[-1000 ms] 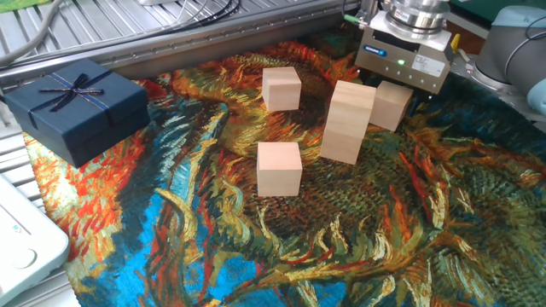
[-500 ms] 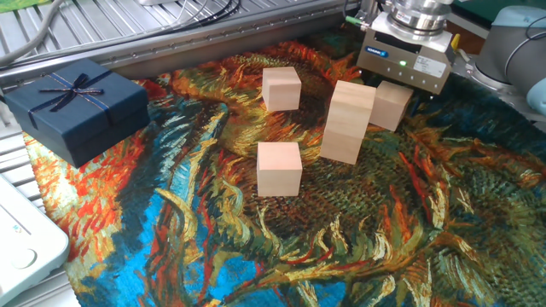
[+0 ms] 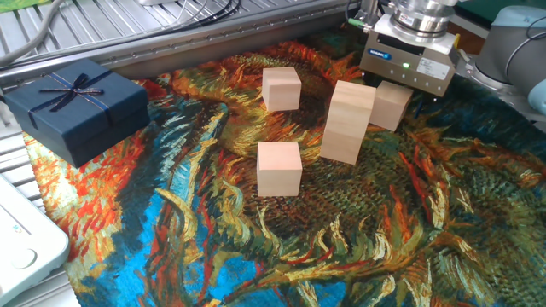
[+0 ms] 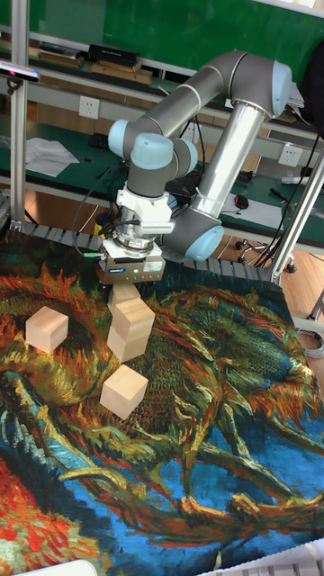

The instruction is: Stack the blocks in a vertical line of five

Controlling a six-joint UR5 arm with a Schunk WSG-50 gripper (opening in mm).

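Five pale wooden blocks lie on the painted cloth. Two form a short stack (image 3: 348, 121) (image 4: 131, 328). Loose blocks sit at the back left (image 3: 281, 89) (image 4: 47, 328) and in front (image 3: 279, 169) (image 4: 123, 391). The fifth block (image 3: 391, 106) (image 4: 121, 293) rests on the cloth just behind and right of the stack. My gripper (image 3: 396, 85) (image 4: 127, 283) hangs directly over this block, its body almost touching the block's top. The fingers are hidden by the gripper body and the block, so whether they grip it cannot be seen.
A dark navy gift box (image 3: 75, 107) with a ribbon bow stands at the left edge of the cloth. A white device (image 3: 21, 243) sits at the near left corner. A metal rail (image 3: 213, 43) runs along the back. The grey arm (image 4: 216, 135) rises behind the gripper.
The gripper has shifted a few pixels down and right over the fifth block. None of the blocks has moved.
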